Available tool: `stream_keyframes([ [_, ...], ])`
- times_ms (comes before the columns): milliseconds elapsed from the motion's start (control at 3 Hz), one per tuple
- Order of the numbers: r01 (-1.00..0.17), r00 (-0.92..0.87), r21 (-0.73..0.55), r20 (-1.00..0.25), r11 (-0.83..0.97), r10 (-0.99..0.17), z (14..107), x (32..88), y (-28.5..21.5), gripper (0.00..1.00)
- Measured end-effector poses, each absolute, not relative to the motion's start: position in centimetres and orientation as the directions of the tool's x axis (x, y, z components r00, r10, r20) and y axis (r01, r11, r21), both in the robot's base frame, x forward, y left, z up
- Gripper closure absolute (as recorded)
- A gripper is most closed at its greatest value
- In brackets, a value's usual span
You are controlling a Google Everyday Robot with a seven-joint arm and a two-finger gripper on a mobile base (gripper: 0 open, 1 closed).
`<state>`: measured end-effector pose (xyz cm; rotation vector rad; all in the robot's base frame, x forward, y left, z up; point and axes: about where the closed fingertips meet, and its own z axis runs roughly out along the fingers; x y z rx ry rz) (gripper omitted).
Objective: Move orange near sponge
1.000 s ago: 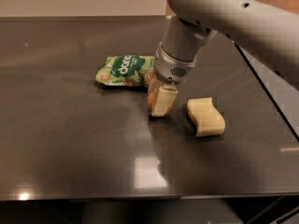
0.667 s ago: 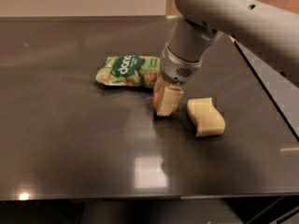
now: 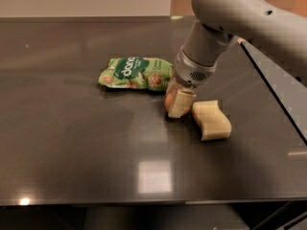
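The pale yellow sponge (image 3: 211, 120) lies on the dark table (image 3: 72, 138), right of centre. My gripper (image 3: 176, 102) hangs from the grey arm just left of the sponge, its cream fingers (image 3: 181, 103) down at the table surface. The orange (image 3: 169, 102) shows only as an orange sliver between the fingers, mostly hidden by the near finger. The gripper is opening around the orange, a finger-width from the sponge's left end.
A green snack bag (image 3: 135, 73) lies behind and left of the gripper. The table's right edge (image 3: 273, 95) runs diagonally past the sponge. The table's front edge is at the bottom of the view.
The gripper with the orange has moved right, away from the snack bag, and now stands close beside the sponge. The sponge and bag have not moved.
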<state>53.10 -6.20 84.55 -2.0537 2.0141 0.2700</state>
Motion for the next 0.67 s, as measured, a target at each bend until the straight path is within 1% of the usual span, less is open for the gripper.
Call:
stream_keyframes([
  [333,-0.998,0.005,-0.054,-0.331,0.013,-0.944,84.15,53.81,-7.12,0.0],
  [667,-0.998,0.005,-0.054,-0.331,0.013,-0.944,84.14,53.81,-7.12,0.0],
])
